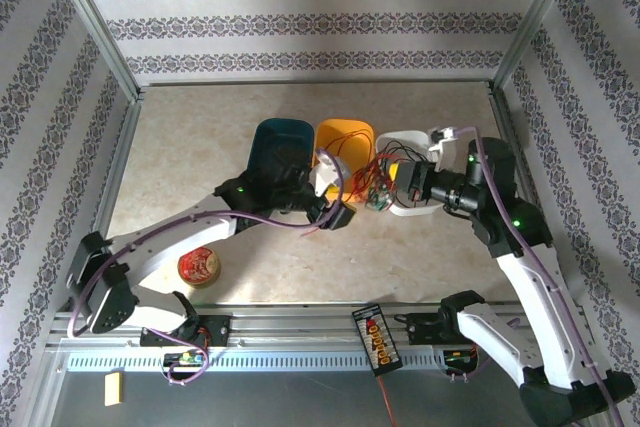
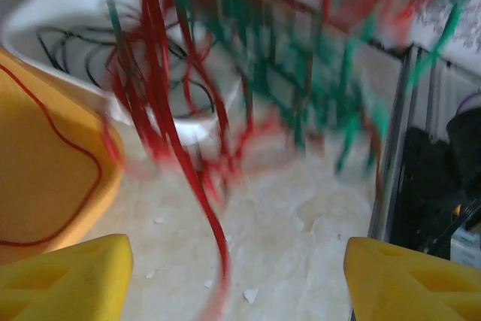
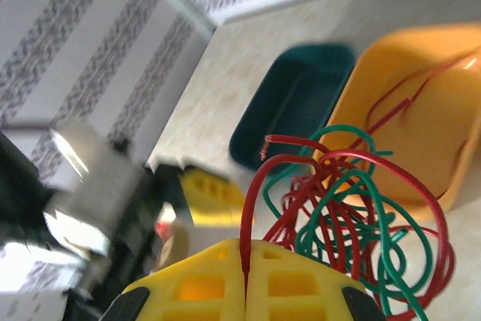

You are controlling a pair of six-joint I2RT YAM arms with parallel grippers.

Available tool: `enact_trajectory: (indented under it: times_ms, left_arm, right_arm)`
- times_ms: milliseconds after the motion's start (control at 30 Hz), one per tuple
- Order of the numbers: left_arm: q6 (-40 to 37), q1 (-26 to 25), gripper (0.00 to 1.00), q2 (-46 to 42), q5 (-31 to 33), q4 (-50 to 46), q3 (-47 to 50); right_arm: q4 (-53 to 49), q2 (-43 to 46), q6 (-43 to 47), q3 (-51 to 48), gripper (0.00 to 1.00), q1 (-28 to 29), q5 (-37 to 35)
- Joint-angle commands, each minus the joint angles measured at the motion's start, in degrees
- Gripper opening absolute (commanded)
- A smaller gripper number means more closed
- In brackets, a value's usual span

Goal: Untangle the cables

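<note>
A tangle of red and green cables (image 1: 373, 185) hangs between the two grippers, in front of the orange bin (image 1: 345, 137) and the white bin (image 1: 403, 144). My right gripper (image 3: 246, 249) is shut on one red cable (image 3: 252, 201), and the tangle (image 3: 353, 216) dangles beyond its yellow fingers. My left gripper (image 2: 237, 261) stands open, its yellow fingertips (image 2: 75, 276) wide apart; a blurred red cable (image 2: 214, 238) hangs loose between them, untouched. Black cables (image 2: 83, 58) lie in the white bin (image 2: 45, 5). One red cable (image 2: 75, 163) lies in the orange bin (image 2: 30, 148).
A teal bin (image 1: 282, 142) stands left of the orange one. A red round tin (image 1: 198, 267) sits near the left arm. A black connector board (image 1: 377, 337) lies on the front rail. Metal frame posts (image 2: 391, 163) border the table on the right.
</note>
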State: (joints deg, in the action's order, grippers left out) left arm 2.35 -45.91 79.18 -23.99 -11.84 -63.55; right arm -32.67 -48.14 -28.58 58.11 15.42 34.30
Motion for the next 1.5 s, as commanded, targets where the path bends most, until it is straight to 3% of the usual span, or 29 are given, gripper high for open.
enact_trajectory:
  times_ms: [0, 167, 500, 800, 1233, 1467]
  left_arm:
    - [-0.9, 1.11, 0.76, -0.75, -1.7, -1.55, -1.17]
    - [-0.24, 1.09, 0.73, 3.29, -1.15, -1.88, 1.23]
    - [3.11, 1.09, 0.63, 10.97, 0.15, 4.98, 5.04]
    - [4.72, 1.1, 0.49, 19.18, 1.18, 12.41, 5.44]
    - [5.3, 1.17, 0.46, 28.71, -1.8, 14.45, 2.14]
    - [5.95, 1.14, 0.1, 31.83, -0.39, 16.25, 2.0]
  right_arm:
    - [4.56, -1.88, -3.19, -5.48, 0.0, 2.66, 11.46]
    - [8.62, -8.62, -2.4, -9.99, 0.0, 7.52, 9.13]
    - [15.09, -17.55, -3.63, -14.6, 0.0, 5.54, 12.13]
    - [18.25, -18.87, -5.16, -18.86, 0.0, 2.56, 14.28]
    - [18.35, -14.95, -6.77, -19.96, 0.0, -0.64, 13.99]
    - [18.42, -13.55, -7.43, -20.05, 0.0, -1.64, 14.3]
